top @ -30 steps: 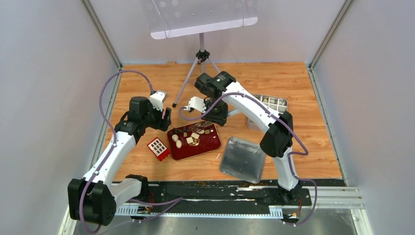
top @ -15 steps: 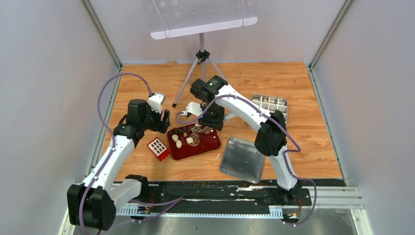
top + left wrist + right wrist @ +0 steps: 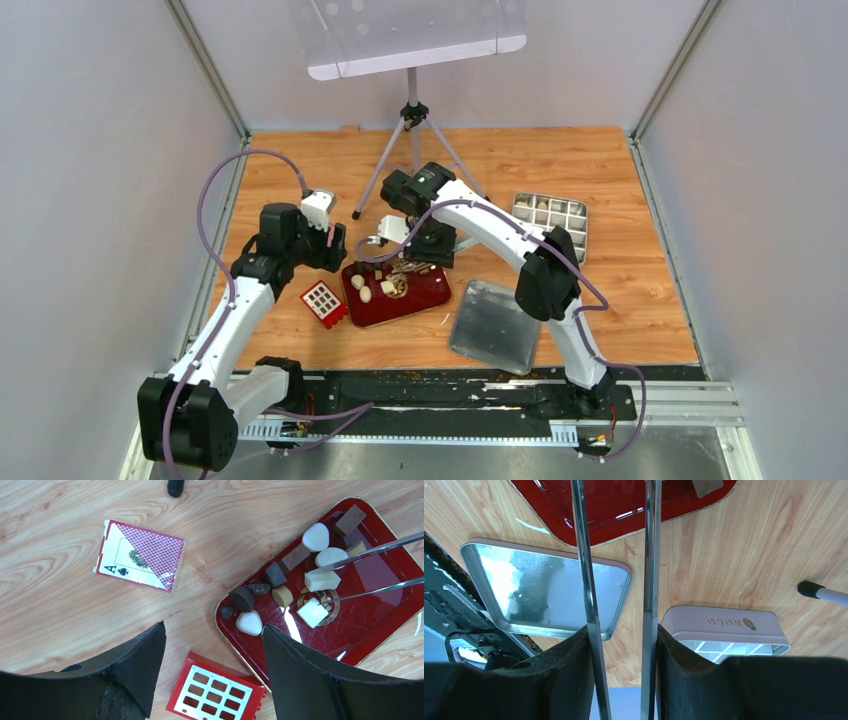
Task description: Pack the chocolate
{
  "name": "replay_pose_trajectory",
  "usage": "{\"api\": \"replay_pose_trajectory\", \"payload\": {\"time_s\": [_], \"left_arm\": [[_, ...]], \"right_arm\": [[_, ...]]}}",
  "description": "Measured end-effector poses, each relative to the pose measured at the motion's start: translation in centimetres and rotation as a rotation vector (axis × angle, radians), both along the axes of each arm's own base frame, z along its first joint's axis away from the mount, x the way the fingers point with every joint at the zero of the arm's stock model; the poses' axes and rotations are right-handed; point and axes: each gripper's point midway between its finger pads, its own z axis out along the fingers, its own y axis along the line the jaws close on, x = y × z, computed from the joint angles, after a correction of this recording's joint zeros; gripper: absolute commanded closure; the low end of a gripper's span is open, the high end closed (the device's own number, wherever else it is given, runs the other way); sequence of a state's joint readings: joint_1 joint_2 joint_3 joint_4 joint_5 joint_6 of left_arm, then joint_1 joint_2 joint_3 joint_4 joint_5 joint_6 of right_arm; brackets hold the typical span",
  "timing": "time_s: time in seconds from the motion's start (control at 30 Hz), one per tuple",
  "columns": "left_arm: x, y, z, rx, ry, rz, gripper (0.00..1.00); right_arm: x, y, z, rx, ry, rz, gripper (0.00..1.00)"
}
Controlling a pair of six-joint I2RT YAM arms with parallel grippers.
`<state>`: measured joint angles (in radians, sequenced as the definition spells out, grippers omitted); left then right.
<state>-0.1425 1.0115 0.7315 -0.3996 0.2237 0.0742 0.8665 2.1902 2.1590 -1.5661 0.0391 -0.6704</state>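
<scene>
The chocolate (image 3: 249, 622) lies as several cream-white and dark brown pieces on a red tray (image 3: 380, 625), also seen from above (image 3: 425, 290). My right gripper (image 3: 621, 635) is shut on metal tweezers (image 3: 650, 580) and hangs over the tray's far edge (image 3: 430, 248). In the left wrist view the tweezers (image 3: 370, 550) reach in from the right. Their tips stand apart on either side of a white block (image 3: 322, 580). My left gripper (image 3: 212, 630) is open and empty. It hovers behind the small red box (image 3: 217, 692) by the tray's left edge (image 3: 335, 245).
A compartment tin (image 3: 551, 222) with some pieces in it stands at the right, its side showing in the right wrist view (image 3: 724, 630). A silver lid (image 3: 495, 325) lies near the front. A playing card (image 3: 140, 555) lies left of the tray. A tripod (image 3: 410, 120) stands behind.
My right arm has brought the tweezers lower over the red tray. My left arm has hardly moved.
</scene>
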Motion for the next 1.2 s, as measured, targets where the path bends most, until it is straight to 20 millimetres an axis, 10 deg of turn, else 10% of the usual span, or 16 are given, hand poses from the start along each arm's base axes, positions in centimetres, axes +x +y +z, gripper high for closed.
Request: {"api": "replay_pose_trajectory", "payload": {"time_s": [0.53, 0.8, 1.2], "left_arm": [[0.0, -0.2, 0.0, -0.019, 0.006, 0.008, 0.21], [0.3, -0.4, -0.5, -0.026, 0.022, 0.004, 0.21], [1.0, -0.8, -2.1, -0.029, 0.08, -0.008, 0.21]], "right_arm": [[0.4, -0.1, 0.4, -0.043, -0.058, 0.017, 0.85], [1.2, -0.4, 3.6, 0.043, -0.111, -0.008, 0.86], [7.2, -16.8, 8.0, 0.036, -0.203, -0.424, 0.84]]}}
